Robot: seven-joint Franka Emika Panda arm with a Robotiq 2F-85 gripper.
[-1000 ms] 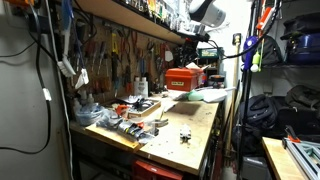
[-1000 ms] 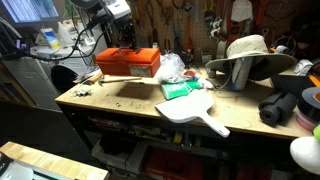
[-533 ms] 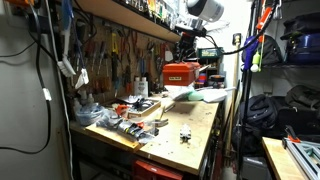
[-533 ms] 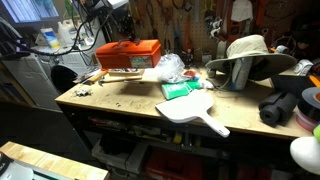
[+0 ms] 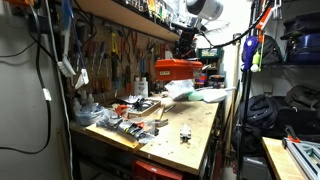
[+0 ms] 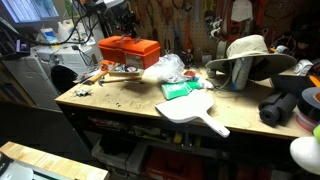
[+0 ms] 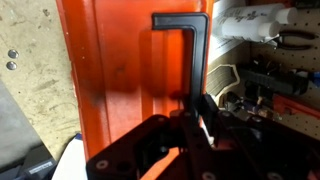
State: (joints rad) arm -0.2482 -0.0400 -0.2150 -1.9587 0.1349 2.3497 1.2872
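An orange toolbox (image 5: 177, 69) with a black handle hangs in the air above the back of the workbench; it also shows in an exterior view (image 6: 130, 50). My gripper (image 5: 186, 50) is right above it and is shut on the black handle (image 7: 185, 50). In the wrist view the orange lid (image 7: 115, 70) fills the frame and the gripper (image 7: 196, 115) clamps the handle's bar. The box's bottom is clear of the bench (image 6: 120, 100).
A crumpled plastic bag (image 6: 166, 69), a green cloth (image 6: 181, 88) and a white dustpan (image 6: 190, 107) lie beside the box. A hat (image 6: 247, 52) stands further along. Tools hang on the back wall (image 5: 120, 55). Boxes and small parts (image 5: 135, 110) clutter one end.
The gripper has lifted the orange toolbox off the bench; it now hangs higher than before and is slightly tilted.
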